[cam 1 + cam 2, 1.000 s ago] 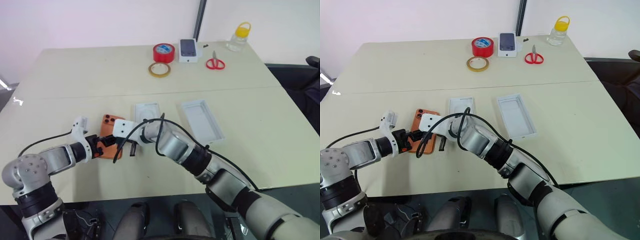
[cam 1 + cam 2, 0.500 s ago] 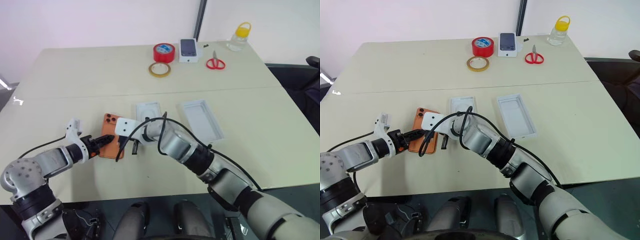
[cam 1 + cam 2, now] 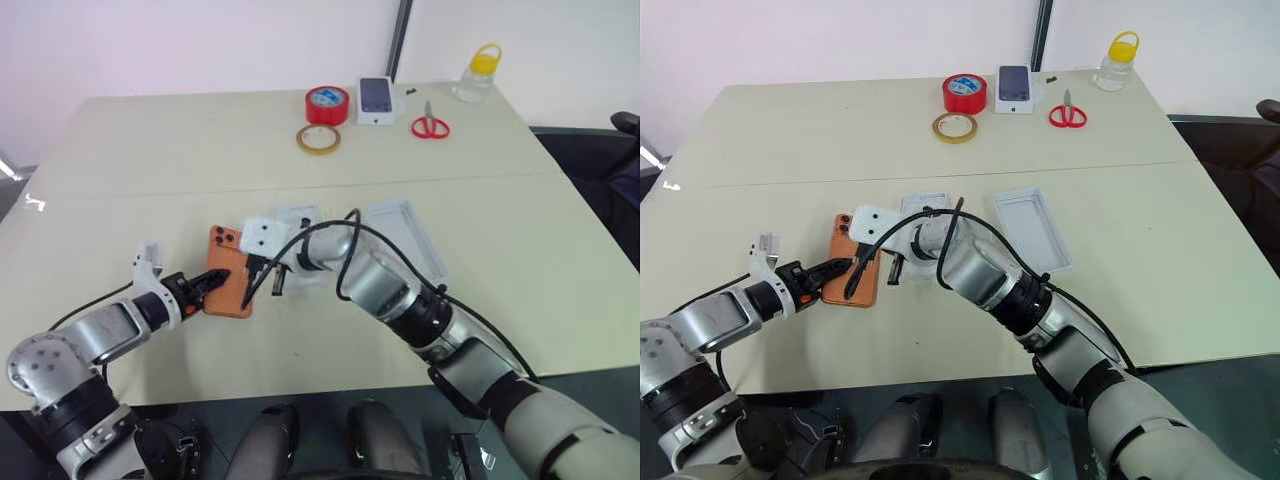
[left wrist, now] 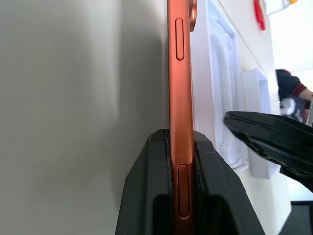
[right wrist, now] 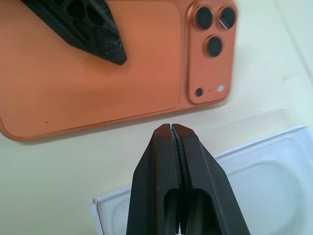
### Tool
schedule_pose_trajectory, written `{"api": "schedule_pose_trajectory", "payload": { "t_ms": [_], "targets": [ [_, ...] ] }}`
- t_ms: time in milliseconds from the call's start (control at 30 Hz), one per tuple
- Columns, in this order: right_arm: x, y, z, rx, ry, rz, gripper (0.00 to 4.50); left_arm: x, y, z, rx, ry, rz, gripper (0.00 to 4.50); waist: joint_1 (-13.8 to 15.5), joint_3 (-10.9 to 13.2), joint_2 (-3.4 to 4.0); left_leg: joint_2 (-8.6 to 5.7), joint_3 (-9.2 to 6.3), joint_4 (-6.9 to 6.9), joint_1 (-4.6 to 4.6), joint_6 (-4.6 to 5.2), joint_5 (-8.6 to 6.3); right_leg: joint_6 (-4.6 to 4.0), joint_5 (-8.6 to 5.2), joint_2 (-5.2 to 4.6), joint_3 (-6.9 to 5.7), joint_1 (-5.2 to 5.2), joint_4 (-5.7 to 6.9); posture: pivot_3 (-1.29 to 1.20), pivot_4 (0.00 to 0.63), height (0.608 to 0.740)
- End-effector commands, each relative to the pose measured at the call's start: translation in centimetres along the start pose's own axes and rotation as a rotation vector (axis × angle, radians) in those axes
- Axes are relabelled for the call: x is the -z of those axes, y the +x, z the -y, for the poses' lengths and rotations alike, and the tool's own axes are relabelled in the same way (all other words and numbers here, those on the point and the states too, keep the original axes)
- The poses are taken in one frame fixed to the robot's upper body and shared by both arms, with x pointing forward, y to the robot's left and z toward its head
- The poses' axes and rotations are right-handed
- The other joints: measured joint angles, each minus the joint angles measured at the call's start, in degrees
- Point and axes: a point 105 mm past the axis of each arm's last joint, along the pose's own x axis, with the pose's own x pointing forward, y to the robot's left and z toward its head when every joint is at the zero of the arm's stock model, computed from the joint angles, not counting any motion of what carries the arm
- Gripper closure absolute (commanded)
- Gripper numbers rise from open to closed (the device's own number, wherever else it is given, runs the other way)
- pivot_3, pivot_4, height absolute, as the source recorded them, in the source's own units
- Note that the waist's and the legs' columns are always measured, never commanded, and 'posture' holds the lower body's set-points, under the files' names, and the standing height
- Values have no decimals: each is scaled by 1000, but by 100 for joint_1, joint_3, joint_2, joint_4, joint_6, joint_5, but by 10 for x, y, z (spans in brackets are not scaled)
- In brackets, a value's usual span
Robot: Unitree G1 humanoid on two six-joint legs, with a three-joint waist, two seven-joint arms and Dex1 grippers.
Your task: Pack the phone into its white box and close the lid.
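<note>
Left fingers (image 3: 213,280) pinching phone (image 3: 232,283) at its 7 o'clock end; long axis 12–6. Right fingers (image 5: 171,128) pressed together just beside. White box (image 3: 405,236) at 3 o'clock, on desk (image 3: 150,150).

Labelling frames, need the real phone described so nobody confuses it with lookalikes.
On the beige table, near the front edge at the robot's left, the phone lies camera side up, its edge clamped by the left gripper. It is flat orange with three dark lenses; the neighbouring white insert is white.
</note>
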Motion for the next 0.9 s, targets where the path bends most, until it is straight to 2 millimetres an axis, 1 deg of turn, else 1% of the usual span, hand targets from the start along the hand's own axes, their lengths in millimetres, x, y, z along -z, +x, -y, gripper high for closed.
{"api": "schedule_pose_trajectory", "payload": {
  "t_ms": [33, 133, 233, 267, 333, 433, 533, 600, 667, 733, 900],
  "targets": [
    [-17, -23, 8, 12, 3, 104, 4500, -19, -15, 4, 24, 4, 97, 4471, -5, 0, -1, 0, 0, 0, 0, 0, 0, 0, 0, 0, 1, 0, 0, 0, 150, 740],
    [-14, -42, 18, 30, 5, 149, 4500, -32, -18, 11, 59, -19, 176, 4471, 18, 2, -3, 0, 0, 0, -2, 0, 0, 0, 0, 0, 1, 0, 0, 0, 150, 740],
    [-8, -67, 28, 59, -22, 209, 4500, -46, -9, 34, 127, -22, 229, 4471, 78, 6, -10, -2, 0, 2, -3, 1, -1, 0, 0, -3, 0, 3, -5, 0, 150, 740],
    [-6, -73, 29, 64, -31, 222, 4500, -49, -6, 41, 141, -22, 240, 4471, 141, 7, -13, -2, 0, 3, -3, 1, -1, 0, 0, -4, -1, 5, -8, 0, 150, 740],
    [-2, -82, 32, 76, -39, 243, 4500, -52, 2, 55, 185, -46, 246, 4471, 167, 7, -14, -4, 2, 4, -4, 3, -3, 1, 0, -6, -1, 8, -14, 0, 150, 740],
    [16, -92, 37, 103, -33, 234, 4500, -41, 33, 78, 238, -75, 185, 4471, 187, 7, -15, -7, 3, 5, -4, 5, -3, 2, 0, -11, -1, 12, -16, 0, 150, 740],
    [32, -97, 43, 138, -25, 195, 4500, -26, 58, 91, 256, -106, 130, 4471, 189, 8, -17, -10, 4, 8, -5, 6, -4, 3, 0, -13, -1, 16, -18, 0, 150, 740],
    [38, -100, 46, 159, -18, 179, 4500, -19, 67, 96, 261, -111, 102, 4471, 135, 10, -21, -8, 7, 7, -5, 6, -3, 3, 0, -11, 2, 11, -16, 0, 150, 740],
    [44, -106, 52, 189, -4, 161, 4500, -7, 80, 97, 260, -144, 61, 4471, 124, 10, -20, -1, 12, 3, -6, 5, -3, 3, 0, -4, 8, 4, -9, 0, 150, 740],
    [48, -109, 55, 205, 4, 149, 4500, 1, 87, 96, 247, -148, 35, 4471, 132, 10, -20, 2, 12, 2, -6, 3, -2, 2, 0, 0, 8, 2, -6, 0, 150, 740],
    [52, -111, 55, 217, 8, 137, 4500, 5, 96, 92, 221, -163, 29, 4471, 168, 10, -21, 1, 13, 3, -6, 4, -2, 2, 0, -1, 9, 2, -8, 0, 150, 740]
  ]
}}
